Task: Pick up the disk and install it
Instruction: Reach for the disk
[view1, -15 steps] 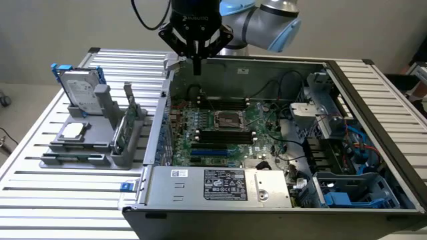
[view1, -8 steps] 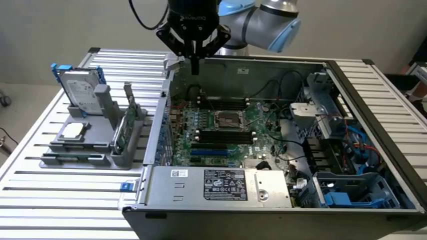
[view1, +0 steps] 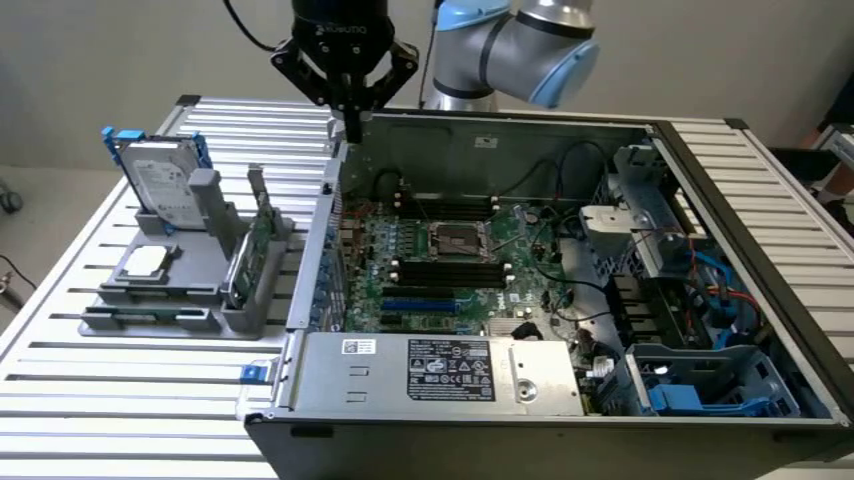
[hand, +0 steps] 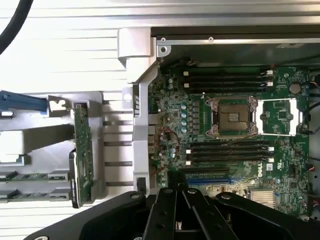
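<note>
Support for the disk (view1: 160, 180) is given by a grey rack (view1: 200, 300) on the surface (view1: 107, 400), where it is stood upright, likely so its edges are reachable. The gripper (view1: 351, 118), pressed together and empty, is held over the computer case (view1: 747, 250) wall, apart from the disk.

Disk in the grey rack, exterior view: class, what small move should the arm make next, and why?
Probably shift the pincer sideways toward the exterior view's left, to above the disk. The pincer is shut, holds nothing and hangs over the wall of the computer case, while the disk stands upright in its rack, untouched.
</note>
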